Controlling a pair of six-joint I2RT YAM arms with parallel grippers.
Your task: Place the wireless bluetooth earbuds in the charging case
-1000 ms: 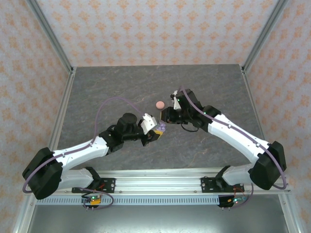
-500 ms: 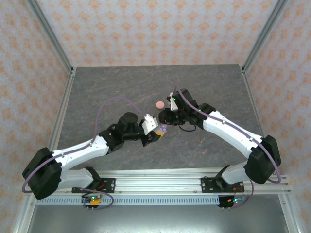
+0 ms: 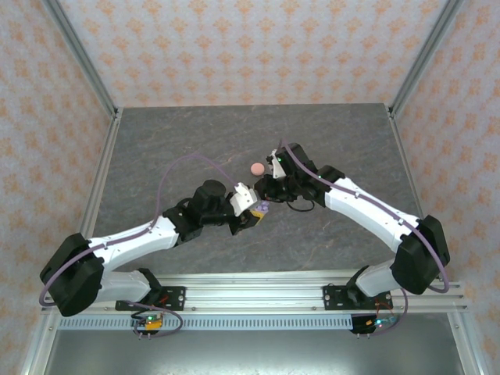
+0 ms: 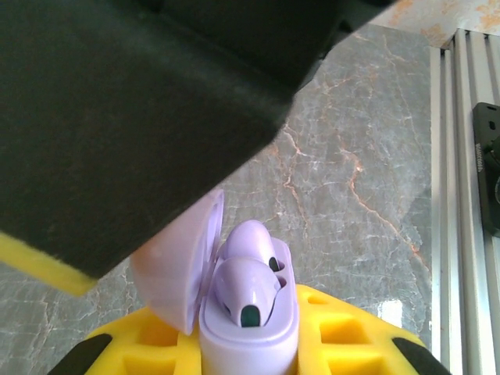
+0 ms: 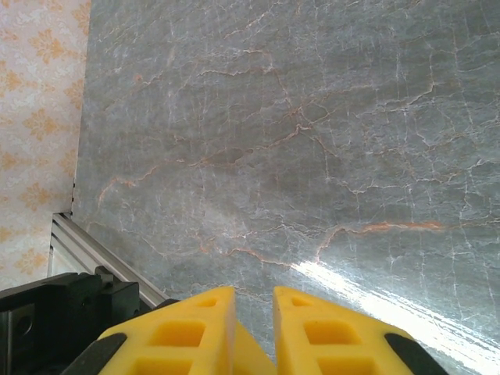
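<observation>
Two lavender earbuds [image 4: 248, 291], both seated side by side in the wells of an open lavender charging case [image 4: 269, 336], its lid [image 4: 176, 266] hinged back to the left. Left gripper [image 3: 255, 212]: yellow fingers [image 4: 348, 334] pinching the case from both sides and holding it above the grey marble table [image 5: 312, 117], near its middle. Right gripper [image 5: 254, 312]: yellow fingers drawn almost together with a thin slit between them and nothing seen in it, poised just beside and above the held case. One black bulk [image 4: 141, 101], blurred, with a yellow strip along its lower edge, hanging close over the lid. One salmon-pink round disc [image 3: 256, 168], lying on the table just beyond both grippers.
</observation>
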